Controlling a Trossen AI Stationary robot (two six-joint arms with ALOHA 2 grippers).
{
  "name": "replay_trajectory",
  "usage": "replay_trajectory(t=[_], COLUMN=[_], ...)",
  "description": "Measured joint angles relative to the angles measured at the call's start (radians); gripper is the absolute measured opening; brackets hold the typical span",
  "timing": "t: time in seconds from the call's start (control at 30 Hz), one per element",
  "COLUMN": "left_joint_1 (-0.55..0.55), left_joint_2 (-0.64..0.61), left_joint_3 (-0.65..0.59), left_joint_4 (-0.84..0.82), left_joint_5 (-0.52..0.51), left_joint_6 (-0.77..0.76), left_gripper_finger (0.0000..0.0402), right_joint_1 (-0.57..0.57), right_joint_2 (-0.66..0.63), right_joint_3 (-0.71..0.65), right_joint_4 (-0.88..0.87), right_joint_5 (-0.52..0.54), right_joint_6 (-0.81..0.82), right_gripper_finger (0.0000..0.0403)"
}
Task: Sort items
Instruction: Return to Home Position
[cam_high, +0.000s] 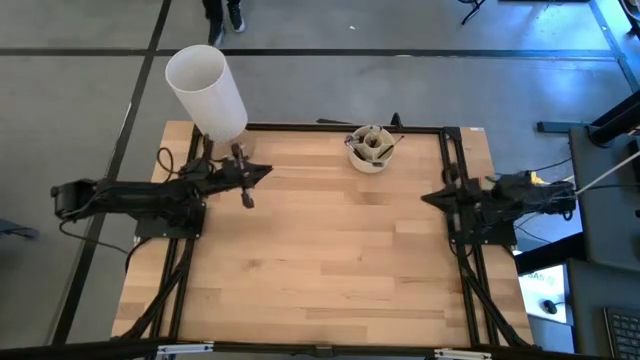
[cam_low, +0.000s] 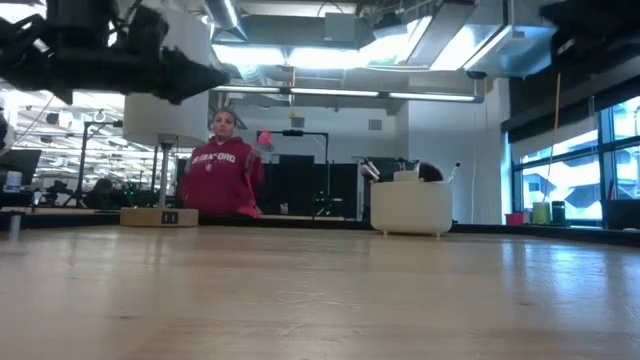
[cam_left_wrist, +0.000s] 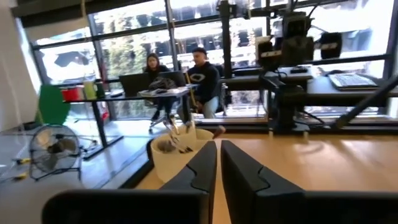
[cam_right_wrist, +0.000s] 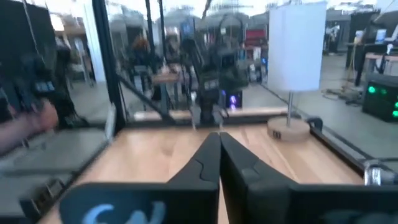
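Note:
The round beige cup stands near the table's far edge, right of the middle. Several thin dark brushes and sticks stand in it and lean on its rim; they also show in the low view and the left wrist view. No items lie loose on the table top. My left gripper hovers over the far left part of the table, shut and empty, pointing toward the cup. My right gripper moves at the right side, shut and empty.
A tall white cylinder on a thin post with a wooden base stands at the far left corner, just behind my left arm. A black frame runs along the table's edges. People sit and stand in the room beyond. Bare wood spans the middle and near side.

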Motion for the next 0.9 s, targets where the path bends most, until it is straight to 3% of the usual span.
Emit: replay_trajectory(t=[0.3, 0.5, 0.7, 0.9], left_joint_1=[0.078, 0.110, 0.111, 0.111], left_joint_2=[-0.177, -0.301, -0.450, -0.647], left_joint_3=[-0.117, -0.116, -0.116, -0.116], left_joint_4=[-0.036, -0.219, -0.324, -0.494], left_joint_5=[0.134, 0.198, 0.341, 0.345], left_joint_6=[-0.040, -0.055, -0.070, -0.069], left_gripper_finger=[0.0004, 0.0004, 0.0003, 0.0007], right_joint_1=[0.001, 0.001, 0.001, 0.001], right_joint_2=[-0.031, -0.042, -0.043, -0.042], right_joint_3=[-0.118, -0.158, -0.199, -0.278], right_joint_4=[0.126, 0.126, 0.180, 0.279], right_joint_5=[-0.003, -0.028, -0.027, -0.036], right_joint_6=[-0.106, -0.107, -0.091, -0.049], right_gripper_finger=[0.0001, 0.0001, 0.0000, 0.0000])
